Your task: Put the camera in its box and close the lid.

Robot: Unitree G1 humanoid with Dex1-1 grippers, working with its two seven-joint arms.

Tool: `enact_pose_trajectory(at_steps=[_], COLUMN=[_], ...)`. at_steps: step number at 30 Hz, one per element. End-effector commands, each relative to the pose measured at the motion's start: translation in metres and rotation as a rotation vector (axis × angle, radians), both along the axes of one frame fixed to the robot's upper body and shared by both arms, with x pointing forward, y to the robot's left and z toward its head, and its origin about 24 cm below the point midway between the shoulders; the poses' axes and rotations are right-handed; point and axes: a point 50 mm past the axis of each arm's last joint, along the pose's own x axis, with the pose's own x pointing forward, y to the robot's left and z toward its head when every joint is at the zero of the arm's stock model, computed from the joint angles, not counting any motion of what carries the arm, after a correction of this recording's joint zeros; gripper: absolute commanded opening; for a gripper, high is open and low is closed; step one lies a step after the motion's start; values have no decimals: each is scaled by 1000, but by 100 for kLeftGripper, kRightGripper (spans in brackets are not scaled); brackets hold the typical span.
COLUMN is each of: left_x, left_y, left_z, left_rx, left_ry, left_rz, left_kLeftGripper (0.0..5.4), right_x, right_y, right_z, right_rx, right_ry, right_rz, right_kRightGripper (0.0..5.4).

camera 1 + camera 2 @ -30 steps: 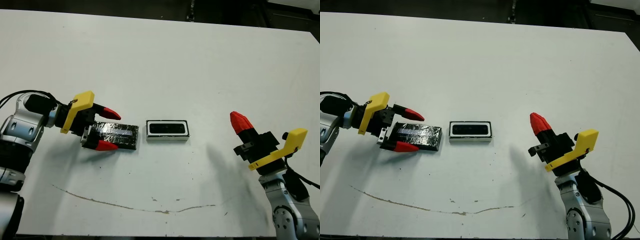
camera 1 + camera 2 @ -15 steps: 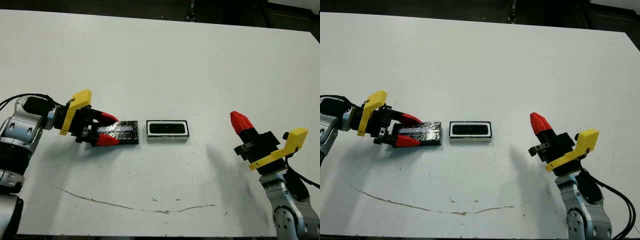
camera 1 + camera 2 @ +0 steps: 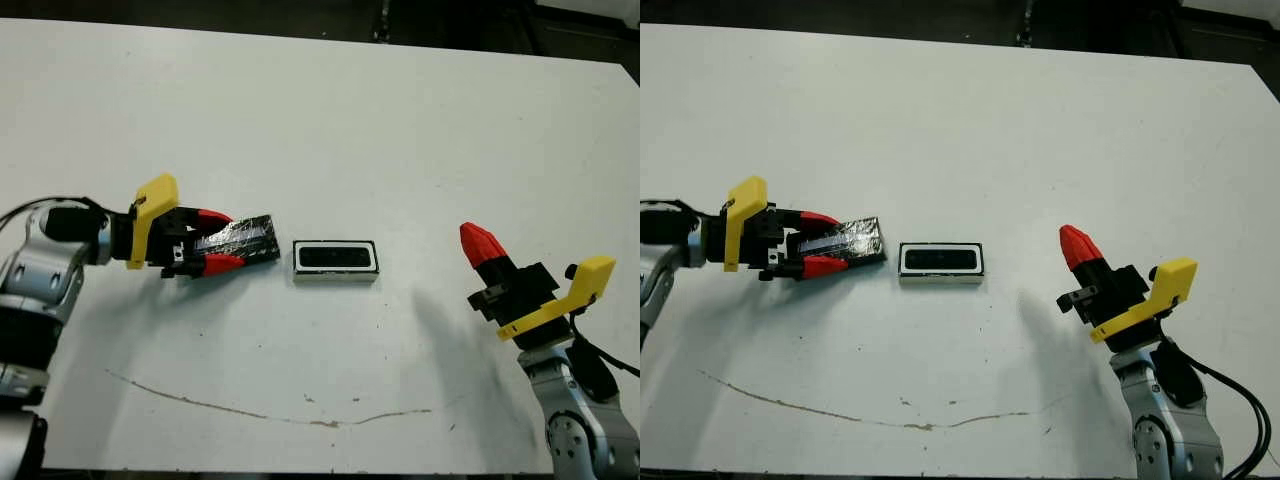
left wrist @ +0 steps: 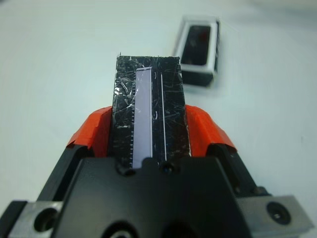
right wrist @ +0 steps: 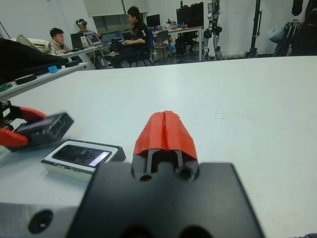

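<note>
The flat black lid [image 3: 238, 236], crinkled with silvery patches and a pale strip, is clamped between the left gripper's [image 3: 213, 241] 2 red fingers and held tilted just left of the box [image 3: 336, 262]. The glossy black camera [image 3: 336, 258] lies inside the white-walled, black-rimmed box. Well right of the box, the right gripper [image 3: 481, 243] is pressed closed, empty, above the smooth white table [image 3: 340, 120].

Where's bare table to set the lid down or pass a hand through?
Free: the far half of the table, the stretch between the box and the shut right gripper, and the near strip around the brown streak. Crowded: left of the box, where the left gripper holds the lid tilted off the table, its end near the box.
</note>
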Motion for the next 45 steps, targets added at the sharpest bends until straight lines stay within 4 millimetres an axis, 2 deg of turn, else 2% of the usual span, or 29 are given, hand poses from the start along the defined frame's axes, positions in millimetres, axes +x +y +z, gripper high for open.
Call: enact_pose_trajectory(at_steps=[1,5,10,18,27,45], left_x=[-3,-2,0,8,16,10], left_y=[-2,-10,-22,-34,-43,-65], left_z=[4,11,16,7,-7,-25], left_rx=[-149,-264,-249,-167,-104,-104], left_ry=[24,62,86,134,184,239], left_rz=[47,30,-30,-163,-172,-263], left_kLeftGripper=[315,315,315,315,315,315], right_x=[-1,-1,-1,-1,-2,-2], right_y=[-4,-4,-4,-4,-3,-2], right_z=[-3,-4,-4,-5,-4,-5], right_rx=[-13,-8,-14,-10,-12,-6], right_ry=[23,25,26,24,24,33], right_rz=[-6,-4,-6,-2,7,3], right_kRightGripper=[0,0,0,0,0,0])
